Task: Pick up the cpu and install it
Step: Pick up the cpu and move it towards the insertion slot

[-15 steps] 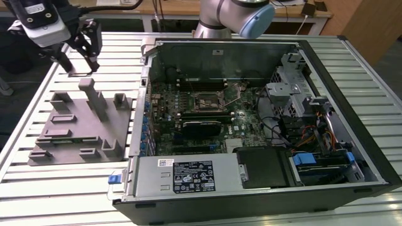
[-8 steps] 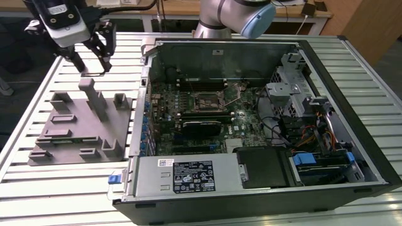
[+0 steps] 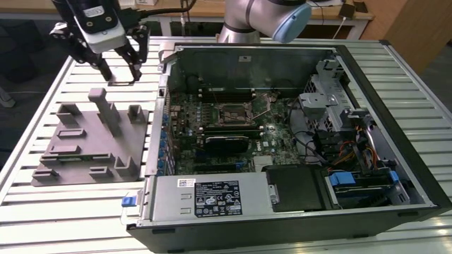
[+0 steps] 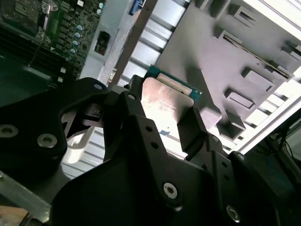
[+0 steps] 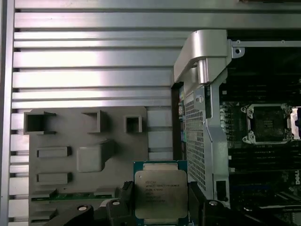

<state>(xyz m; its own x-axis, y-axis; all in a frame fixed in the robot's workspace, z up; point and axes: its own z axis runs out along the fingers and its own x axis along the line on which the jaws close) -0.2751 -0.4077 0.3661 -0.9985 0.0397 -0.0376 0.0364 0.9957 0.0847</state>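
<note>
cpu (image 5: 161, 193): flat square, silver metal lid, thin teal-green board edge showing around it. Pinched on two opposite edges by the gripper (image 5: 160, 200), lid facing the first wrist view. Grey fixture (image 5: 61, 134) lies behind it in both wrist views.

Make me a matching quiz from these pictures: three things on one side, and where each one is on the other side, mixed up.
Things:
1. cpu
2. grey fixture
3. socket

Places:
A. on the motherboard inside the open case
B. held in the end effector
C. flat on the slatted table, beside the case

Pairs: 1-B, 2-C, 3-A
</note>
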